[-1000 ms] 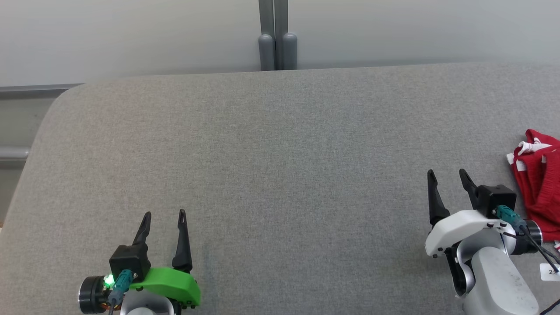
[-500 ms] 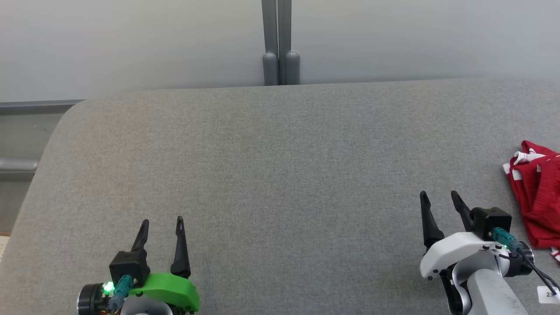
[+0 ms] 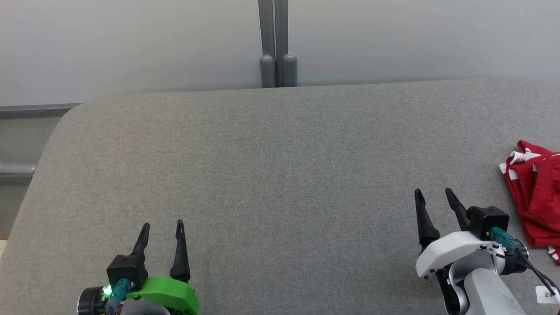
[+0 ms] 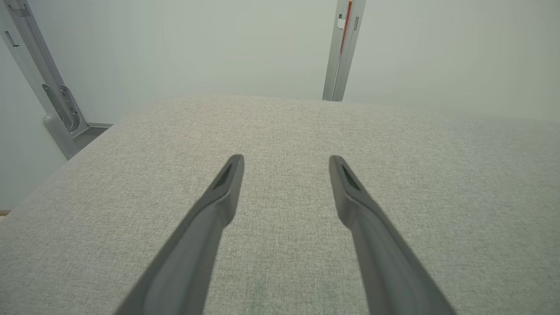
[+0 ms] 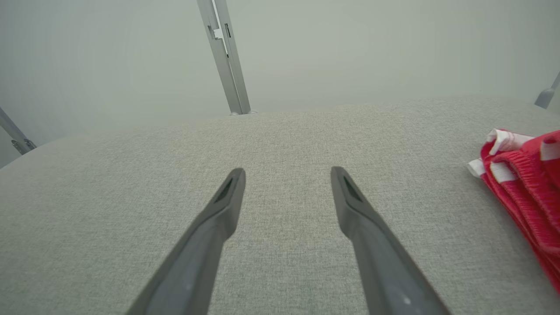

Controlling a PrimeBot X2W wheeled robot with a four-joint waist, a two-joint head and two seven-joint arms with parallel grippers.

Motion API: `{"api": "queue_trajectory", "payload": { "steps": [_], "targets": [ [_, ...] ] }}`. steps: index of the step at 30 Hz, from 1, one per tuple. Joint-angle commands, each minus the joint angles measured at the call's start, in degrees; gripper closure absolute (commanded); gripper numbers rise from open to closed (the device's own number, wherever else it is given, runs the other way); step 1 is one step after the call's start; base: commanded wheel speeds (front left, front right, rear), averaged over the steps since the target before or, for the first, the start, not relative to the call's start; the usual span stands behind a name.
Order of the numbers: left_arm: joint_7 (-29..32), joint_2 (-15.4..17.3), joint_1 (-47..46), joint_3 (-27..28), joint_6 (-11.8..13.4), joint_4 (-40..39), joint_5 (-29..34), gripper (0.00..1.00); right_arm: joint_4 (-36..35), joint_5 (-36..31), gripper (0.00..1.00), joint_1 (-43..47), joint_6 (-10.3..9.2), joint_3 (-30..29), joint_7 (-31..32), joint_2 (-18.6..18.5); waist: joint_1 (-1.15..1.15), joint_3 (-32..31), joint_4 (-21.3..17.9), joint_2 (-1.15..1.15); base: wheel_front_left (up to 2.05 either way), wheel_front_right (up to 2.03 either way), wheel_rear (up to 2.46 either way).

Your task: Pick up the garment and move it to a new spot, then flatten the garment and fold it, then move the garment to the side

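as right hand [image 3: 433, 191] eases back from red garment [image 3: 536, 205], both hands open, empty; left hand [image 3: 162, 223] parked; garment bundled at counter [image 3: 280, 175] side; task looks finished

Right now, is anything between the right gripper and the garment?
Nothing visible does. The garment lies on the table to the right of the right gripper, apart from it, with bare table between them. The jaws are open and point up the table, not at the garment, which runs off the head view's right edge.
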Motion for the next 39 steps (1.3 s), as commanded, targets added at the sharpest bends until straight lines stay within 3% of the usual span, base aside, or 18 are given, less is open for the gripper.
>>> {"api": "queue_trajectory", "payload": {
  "steps": [1,11,12,16,39],
  "targets": [
    [-0.1,0.3,0.6,0.2,-0.3,-0.3,-0.4,0.0,-0.3,0.2,0.0,0.6,-0.07,0.1,-0.1,-0.1,0.0,0.0,0.0,0.0,0.0,0.0,0.0],
    [-0.1,0.2,0.7,0.7,-0.4,-0.9,-0.7,0.0,-0.1,1.7,0.0,-0.3,-0.08,-0.1,-0.1,-0.1,0.0,0.2,0.1,0.0,0.0,0.0,0.0],
    [0.0,0.0,0.0,0.6,-0.3,-0.6,-0.8,1.0,0.2,1.5,1.0,0.0,0.0,0.0,0.0,0.0,0.0,0.2,0.1,0.0,0.0,0.0,0.0],
    [0.6,-0.2,0.5,0.6,-0.4,1.3,-1.6,1.0,1.9,2.0,1.0,1.2,0.01,-0.2,0.3,0.4,0.0,0.2,0.1,0.0,0.0,0.0,0.0],
    [6.6,-0.1,-0.4,4.3,-2.8,-1.5,-24.3,1.0,-3.4,25.5,1.0,2.7,0.0,-1.6,6.4,0.2,0.0,0.2,-0.2,0.0,0.0,0.0,0.0]
  ]
}}
